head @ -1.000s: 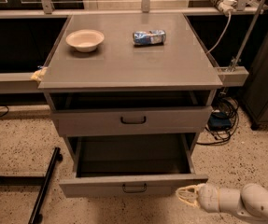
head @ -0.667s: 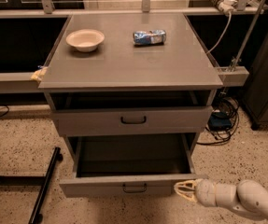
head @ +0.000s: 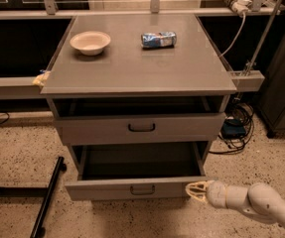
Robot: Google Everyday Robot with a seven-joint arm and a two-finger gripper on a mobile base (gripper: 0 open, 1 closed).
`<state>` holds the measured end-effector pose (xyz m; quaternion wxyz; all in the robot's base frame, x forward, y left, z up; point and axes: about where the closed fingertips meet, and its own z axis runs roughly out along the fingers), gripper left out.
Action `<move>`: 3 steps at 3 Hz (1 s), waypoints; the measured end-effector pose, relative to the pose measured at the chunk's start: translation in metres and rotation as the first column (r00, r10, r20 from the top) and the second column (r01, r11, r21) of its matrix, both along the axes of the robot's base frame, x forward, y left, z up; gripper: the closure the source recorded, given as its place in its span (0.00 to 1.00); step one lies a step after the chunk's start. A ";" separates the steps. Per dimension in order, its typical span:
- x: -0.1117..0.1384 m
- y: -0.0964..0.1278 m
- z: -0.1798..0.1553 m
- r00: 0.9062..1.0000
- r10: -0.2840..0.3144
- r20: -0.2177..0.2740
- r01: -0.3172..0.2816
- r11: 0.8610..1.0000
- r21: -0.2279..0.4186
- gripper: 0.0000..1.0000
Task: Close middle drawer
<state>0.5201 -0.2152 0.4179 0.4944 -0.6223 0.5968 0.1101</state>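
The gripper [head: 196,190] is by the right end of the middle drawer [head: 107,189], and its arm [head: 261,205] is cut off at the bottom right corner.

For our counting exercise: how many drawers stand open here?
2: the top drawer, slightly out; the middle drawer, pulled far out, gripper at its right end. Another below may be hidden.

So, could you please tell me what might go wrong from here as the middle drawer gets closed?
The hand sits at the right end of the middle drawer front, far from its centre handle; pushing there could skew and jam it. The top drawer is also ajar above, so the arm may clip its front when following through. A hard slam might roll the can lying on the cabinet top.
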 end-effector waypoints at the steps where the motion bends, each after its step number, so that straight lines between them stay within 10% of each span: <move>1: 0.023 -0.011 0.006 0.999 -0.035 0.016 0.035 0.999 -0.004 1.00; 3: 0.069 -0.030 0.014 0.996 -0.093 0.012 0.093 0.996 -0.014 1.00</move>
